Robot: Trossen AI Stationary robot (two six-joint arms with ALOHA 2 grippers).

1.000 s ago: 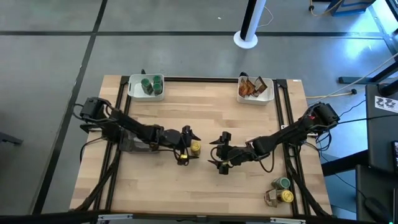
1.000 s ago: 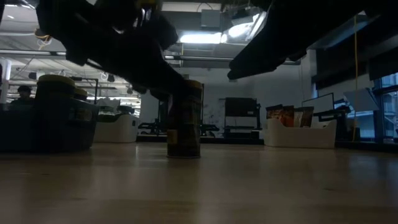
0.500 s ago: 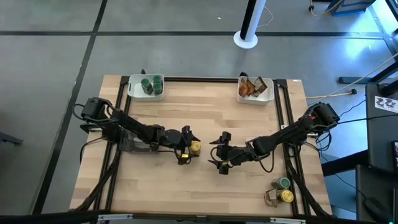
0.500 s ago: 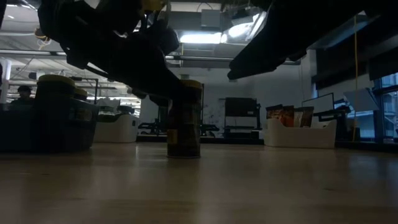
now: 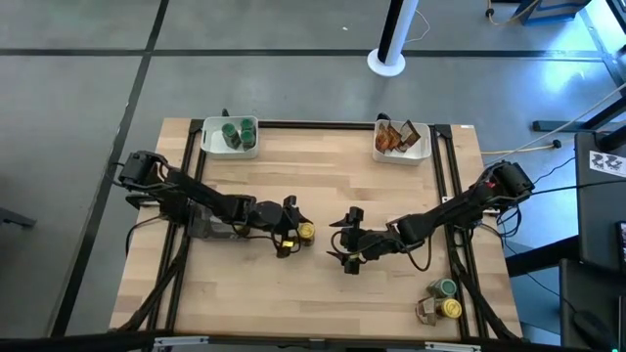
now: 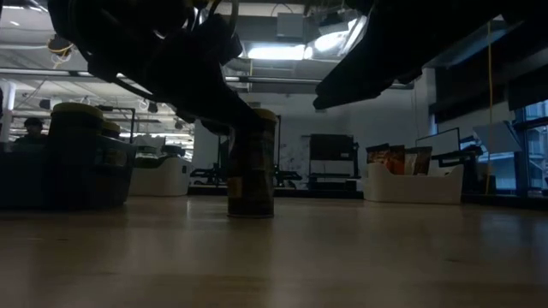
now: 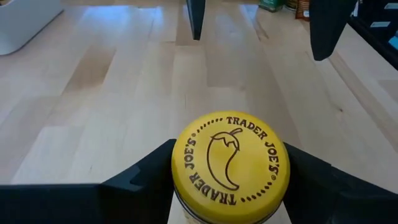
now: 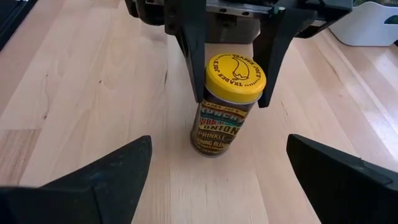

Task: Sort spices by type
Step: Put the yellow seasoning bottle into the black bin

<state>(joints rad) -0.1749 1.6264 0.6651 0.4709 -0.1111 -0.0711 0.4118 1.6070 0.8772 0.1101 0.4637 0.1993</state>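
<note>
A small jar with a yellow lid (image 5: 305,232) stands upright on its base near the table's middle. It also shows in the right wrist view (image 8: 227,106) and the low view (image 6: 251,162). My left gripper (image 5: 293,230) reaches it from the table's left and is shut on it. My right gripper (image 5: 345,241) hangs open just to the jar's right, facing it, with nothing between its fingers (image 8: 93,186). My left gripper pinches the jar's yellow lid (image 8: 211,78) between its two fingers, one on the lid's far side and one on its near side. The fingers (image 8: 194,62) come from the table's left, slanting down. The jar stands upright with its base (image 8: 211,149) on the table.
A white tray (image 5: 232,149) at the far left holds green-lidded jars. A white tray (image 5: 403,154) at the far right holds brown-orange packets. Near the right front corner of the table are a green-lidded jar (image 5: 446,287) and a yellow-lidded jar (image 5: 452,308).
My left gripper's fingers have drawn in against the jar's lid. The jar stays upright on the table.
</note>
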